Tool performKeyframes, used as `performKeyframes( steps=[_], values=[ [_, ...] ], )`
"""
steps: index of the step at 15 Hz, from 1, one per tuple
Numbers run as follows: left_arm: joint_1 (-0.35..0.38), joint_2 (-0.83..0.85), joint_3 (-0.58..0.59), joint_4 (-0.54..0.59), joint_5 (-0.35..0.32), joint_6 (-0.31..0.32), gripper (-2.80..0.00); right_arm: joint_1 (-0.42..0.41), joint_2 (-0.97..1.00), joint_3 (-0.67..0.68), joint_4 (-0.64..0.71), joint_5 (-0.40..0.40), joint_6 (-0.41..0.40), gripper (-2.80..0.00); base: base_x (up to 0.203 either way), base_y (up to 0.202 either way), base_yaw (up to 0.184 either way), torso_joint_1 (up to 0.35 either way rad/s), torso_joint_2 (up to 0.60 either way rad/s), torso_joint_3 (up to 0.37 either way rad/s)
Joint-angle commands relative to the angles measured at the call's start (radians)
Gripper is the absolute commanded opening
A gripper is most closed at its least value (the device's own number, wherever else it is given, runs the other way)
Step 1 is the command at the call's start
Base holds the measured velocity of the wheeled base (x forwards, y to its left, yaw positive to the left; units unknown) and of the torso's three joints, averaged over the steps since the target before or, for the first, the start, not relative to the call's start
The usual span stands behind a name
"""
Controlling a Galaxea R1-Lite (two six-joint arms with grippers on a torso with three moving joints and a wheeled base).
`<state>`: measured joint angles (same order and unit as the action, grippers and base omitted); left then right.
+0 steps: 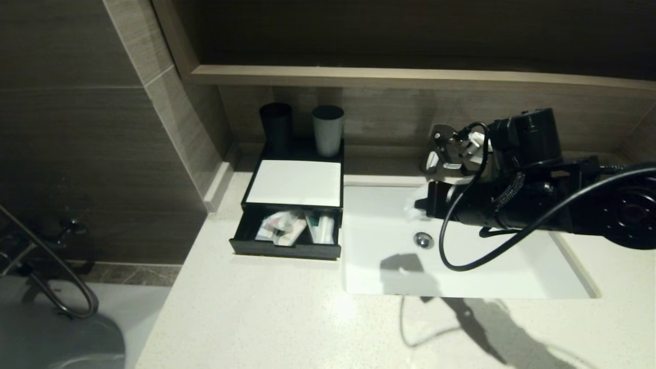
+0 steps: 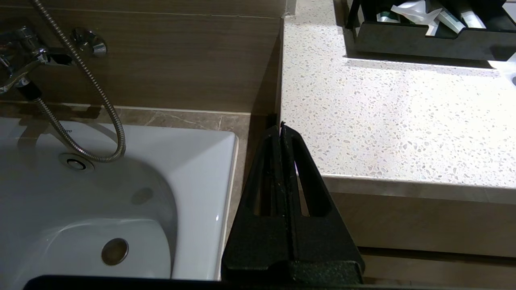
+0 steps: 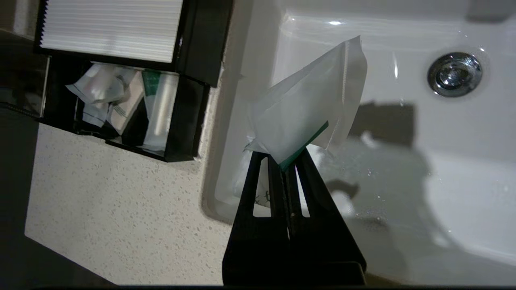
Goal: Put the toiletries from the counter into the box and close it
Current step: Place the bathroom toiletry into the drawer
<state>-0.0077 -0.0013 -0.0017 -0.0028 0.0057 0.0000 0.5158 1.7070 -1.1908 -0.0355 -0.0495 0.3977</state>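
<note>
a black cup (image 1: 275,125) and a grey cup (image 1: 327,129) stand upright side by side against the tiled back wall (image 1: 389,110). a wooden ledge (image 1: 410,77) runs above them. a chrome tap (image 1: 439,148) sits behind the basin. a bathtub (image 2: 121,193) lies below, with a metal shower hose (image 2: 80,80) looping down from a chrome mixer (image 2: 20,52).
</note>
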Motion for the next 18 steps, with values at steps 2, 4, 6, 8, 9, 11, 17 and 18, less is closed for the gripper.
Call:
performKeyframes(
  steps=[2, 4, 6, 8, 9, 11, 17, 18],
  values=[
    [0.0, 0.0, 0.0, 0.0, 0.0, 0.0, -2.8, 0.064, 0.122, -0.124, -0.001, -0.022, 0.001, -2.8, 0.0, 0.0, 0.0, 0.0, 0.0, 0.0],
    [0.0, 0.0, 0.0, 0.0, 0.0, 0.0, -2.8, 0.1, 0.165, -0.172, -0.001, -0.04, 0.0, -2.8, 0.0, 0.0, 0.0, 0.0, 0.0, 0.0],
    [0.0, 0.001, 0.0, 0.0, 0.0, 0.0, -2.8, 0.134, 0.194, -0.226, 0.002, -0.05, -0.007, -2.8, 0.0, 0.0, 0.0, 0.0, 0.0, 0.0],
    [0.0, 0.0, 0.0, 0.0, 0.0, 0.0, -2.8, 0.173, 0.206, -0.276, 0.018, -0.052, -0.012, -2.8, 0.0, 0.0, 0.0, 0.0, 0.0, 0.0],
    [0.0, 0.0, 0.0, 0.0, 0.0, 0.0, -2.8, 0.19, 0.208, -0.302, 0.039, -0.054, -0.013, -2.8, 0.0, 0.0, 0.0, 0.0, 0.0, 0.0],
    [0.0, 0.0, 0.0, 0.0, 0.0, 0.0, -2.8, 0.22, 0.214, -0.331, 0.066, -0.055, -0.014, -2.8, 0.0, 0.0, 0.0, 0.0, 0.0, 0.0],
    [0.0, 0.0, 0.0, 0.0, 0.0, 0.0, -2.8, 0.254, 0.271, -0.331, 0.061, -0.07, -0.016, -2.8, 0.0, 0.0, 0.0, 0.0, 0.0, 0.0],
    [0.0, 0.0, 0.0, 0.0, 0.0, 0.0, -2.8, 0.254, 0.281, -0.332, 0.058, -0.07, -0.016, -2.8, 0.0, 0.0, 0.0, 0.0, 0.0, 0.0]
  ],
)
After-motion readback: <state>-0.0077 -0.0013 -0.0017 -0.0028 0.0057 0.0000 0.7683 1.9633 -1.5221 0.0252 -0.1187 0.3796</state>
